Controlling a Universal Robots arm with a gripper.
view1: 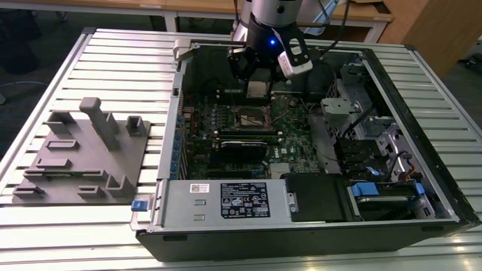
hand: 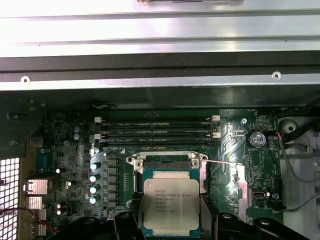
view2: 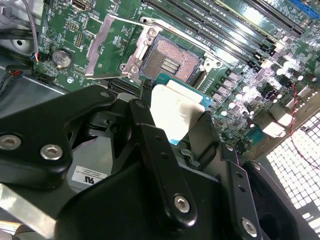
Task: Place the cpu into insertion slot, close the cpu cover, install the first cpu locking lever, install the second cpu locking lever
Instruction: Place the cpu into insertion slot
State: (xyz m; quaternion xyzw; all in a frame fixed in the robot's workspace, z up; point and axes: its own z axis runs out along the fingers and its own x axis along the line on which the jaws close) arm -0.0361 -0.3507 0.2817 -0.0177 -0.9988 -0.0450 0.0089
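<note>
Here we are over the open computer case (view1: 301,240), and the gripper (hand: 172,217) is closed on the cpu (hand: 171,202), its black fingers (hand: 131,220) pinching two opposite edges and spread no wider than the chip itself. That edge grip looks deliberate: it leaves the silver top and the underside clear, so the chip can go down flat. In the first wrist view the cpu hangs level over the insertion slot (view2: 170,60), hiding most of it, with only the slot's far rim peeking out. In the second wrist view it sits above the slot's near edge, apparently not seated yet. The cpu cover (view2: 100,47) stands flipped open beside the slot on the green circuit board (view2: 75,30), out of the chip's way, so the socket lies exposed.
</note>
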